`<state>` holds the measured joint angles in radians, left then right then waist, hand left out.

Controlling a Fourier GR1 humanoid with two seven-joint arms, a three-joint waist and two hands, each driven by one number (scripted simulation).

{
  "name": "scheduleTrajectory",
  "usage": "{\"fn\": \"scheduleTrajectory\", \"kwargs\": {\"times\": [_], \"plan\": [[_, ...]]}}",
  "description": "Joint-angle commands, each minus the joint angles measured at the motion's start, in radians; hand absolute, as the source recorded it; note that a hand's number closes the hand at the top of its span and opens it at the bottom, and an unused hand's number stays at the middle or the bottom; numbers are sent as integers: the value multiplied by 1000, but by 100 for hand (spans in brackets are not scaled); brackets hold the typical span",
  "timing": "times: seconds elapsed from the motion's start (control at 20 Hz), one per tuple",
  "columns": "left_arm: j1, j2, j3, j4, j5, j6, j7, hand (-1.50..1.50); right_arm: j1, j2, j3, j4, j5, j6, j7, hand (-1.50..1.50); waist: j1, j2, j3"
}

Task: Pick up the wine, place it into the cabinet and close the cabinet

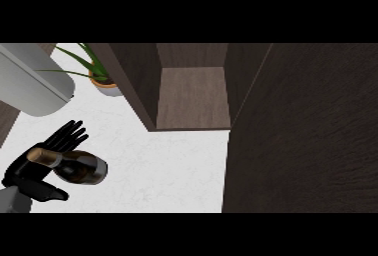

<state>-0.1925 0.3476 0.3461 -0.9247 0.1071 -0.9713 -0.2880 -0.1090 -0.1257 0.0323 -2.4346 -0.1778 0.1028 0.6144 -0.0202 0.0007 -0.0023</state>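
Observation:
The wine bottle (pixel 77 168) is dark with a tan neck (pixel 44 156) and stands on the white counter (pixel 170 165) at the lower left. My left hand (pixel 21 172) is right against it, palm by the neck. Its fingers (pixel 68 135) stretch straight past the bottle's far side and its thumb (pixel 50 193) lies on the near side, so the hand is open. The dark wood cabinet (pixel 193 97) is open at the top centre and its shelf is bare. Its wide door (pixel 303 135) is swung out along the right. My right hand does not show.
A potted green plant (pixel 100 75) stands left of the cabinet's side wall (pixel 136 80). A large grey cylinder (pixel 29 82) lies at the upper left. White counter runs between the bottle and the cabinet's front edge.

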Motion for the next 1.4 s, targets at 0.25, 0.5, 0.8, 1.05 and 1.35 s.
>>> {"fn": "scheduleTrajectory", "kwargs": {"times": [0.25, 0.5, 0.8, 1.05, 1.35], "plan": [[-44, 24, -56, 104, -37, -87, -155, -150, 44, 12, 21, -165, -66, -8, 57, -150, -5, -1, 0], [13, 0, -106, 114, -67, -72, -246, -150, 84, 8, 17, -177, -67, 7, 40, -150, -7, -3, 0], [-60, -5, -136, 216, -78, -30, -296, -150, -25, 16, 32, -92, -37, -22, 60, -150, -4, 2, -2], [-27, -25, -173, 205, -41, -77, -313, 150, -3, 8, 0, -87, -57, -6, 40, -150, -3, 0, -1], [-52, 7, -239, 172, -53, -101, -331, 150, -13, 2, -19, -72, -68, 1, 40, -150, -4, 0, -1]]}}
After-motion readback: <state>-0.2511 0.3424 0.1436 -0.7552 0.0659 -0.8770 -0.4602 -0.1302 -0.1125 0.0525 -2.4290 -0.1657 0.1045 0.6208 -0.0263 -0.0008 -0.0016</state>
